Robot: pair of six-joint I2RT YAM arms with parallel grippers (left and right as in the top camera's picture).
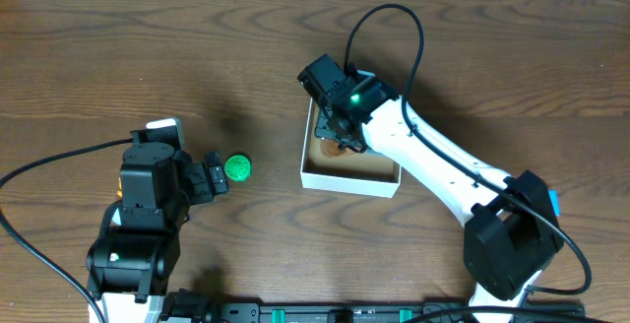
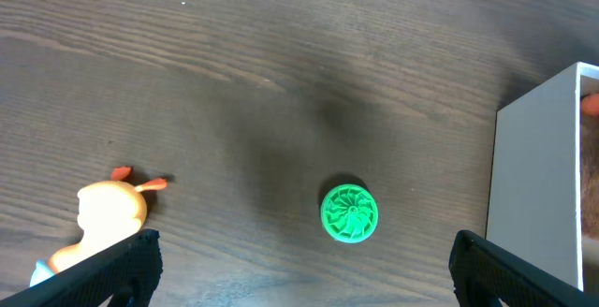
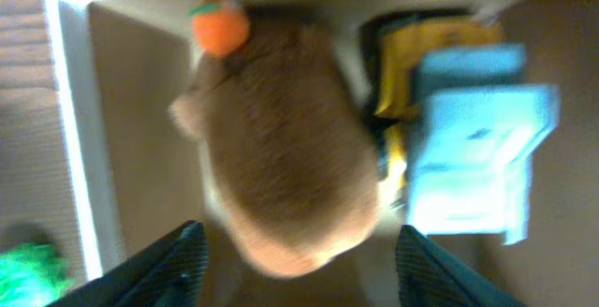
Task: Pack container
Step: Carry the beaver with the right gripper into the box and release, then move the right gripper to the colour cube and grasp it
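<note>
Bench centre | right gripper (image 3: 298, 232), jaws wide, over brown plush toy (image 3: 281, 138) in container (image 3: 70, 138) | we favour lifting straight up | left gripper (image 2: 304, 241) wide, facing green disc (image 2: 350, 213)

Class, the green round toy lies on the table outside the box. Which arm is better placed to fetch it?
Left. The left gripper is open right beside the green toy, facing it; the right gripper hangs over the container, farther from it.
</note>
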